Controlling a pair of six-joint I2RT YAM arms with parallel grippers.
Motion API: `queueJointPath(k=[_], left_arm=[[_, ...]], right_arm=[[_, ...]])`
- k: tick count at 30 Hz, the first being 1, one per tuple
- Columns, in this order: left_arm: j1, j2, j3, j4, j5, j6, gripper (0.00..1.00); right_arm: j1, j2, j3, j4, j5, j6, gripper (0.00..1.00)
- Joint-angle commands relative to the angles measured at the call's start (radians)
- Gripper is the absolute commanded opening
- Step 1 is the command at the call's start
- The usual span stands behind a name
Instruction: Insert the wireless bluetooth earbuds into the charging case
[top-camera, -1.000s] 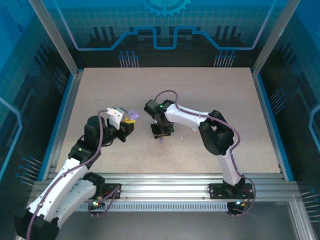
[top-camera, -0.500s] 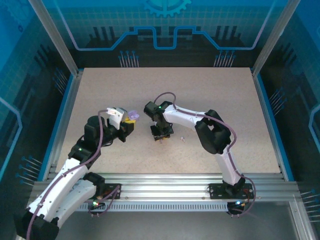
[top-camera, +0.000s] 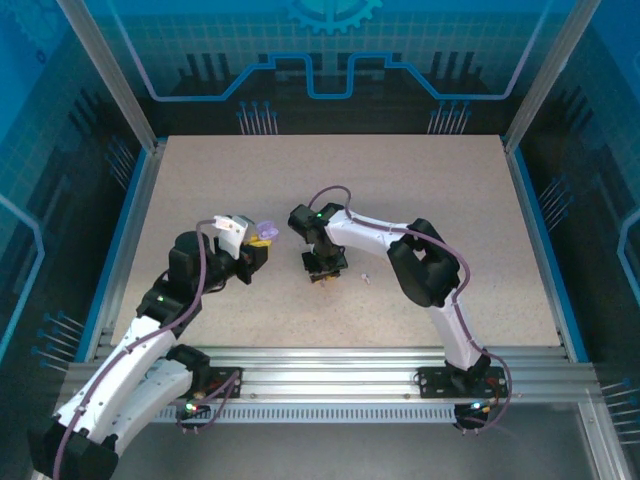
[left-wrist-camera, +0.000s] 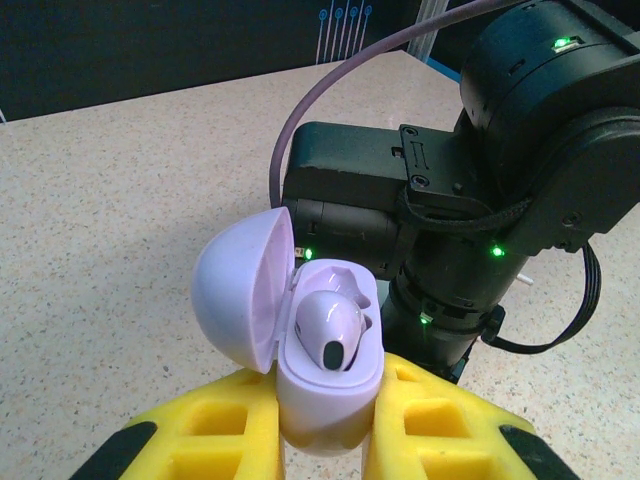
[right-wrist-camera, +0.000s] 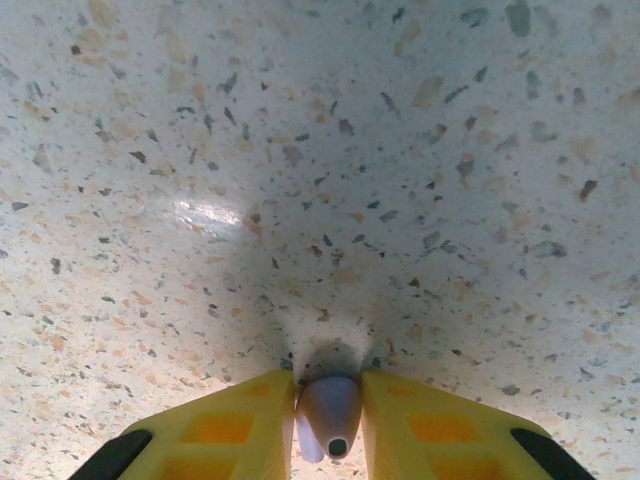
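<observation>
Right fingers (right-wrist-camera: 235, 430) pinch an earbud (right-wrist-camera: 328, 408); white earbud (top-camera: 365, 277) lies near.

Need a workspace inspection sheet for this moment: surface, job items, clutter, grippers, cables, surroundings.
Surface: speckled beige table, one glare patch in the right wrist view.
Job's things: purple charging case open, seated earbud inside, neighbouring slot empty; second purple earbud down at the table; small white bud lying to its right, too small to detail.
Clutter: nothing seen.
Grippers: left gripper shut on the case; right gripper shut on the second purple earbud.
Cables: purple cable looped along the right arm, off the table.
Surroundings: aluminium frame, blue panels.
</observation>
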Motion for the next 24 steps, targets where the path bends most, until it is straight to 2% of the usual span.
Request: queueJointPath(k=[1, 12, 24], left_arm=[[0.008, 0.003, 0.011, 0.009, 0.003, 0.014, 0.19], [0.008, 0.01, 0.011, 0.012, 0.014, 0.011, 0.19], [0.008, 0.039, 0.017, 0.035, 0.065, -0.002, 0.19]], right_arm=[[-0.003, 0.038, 0.003, -0.022, -0.017, 0.008, 0.24], [-0.004, 0.034, -0.011, -0.004, -0.024, 0.008, 0.21], [-0.008, -0.121, -0.073, 0.072, 0.003, 0.012, 0.19]])
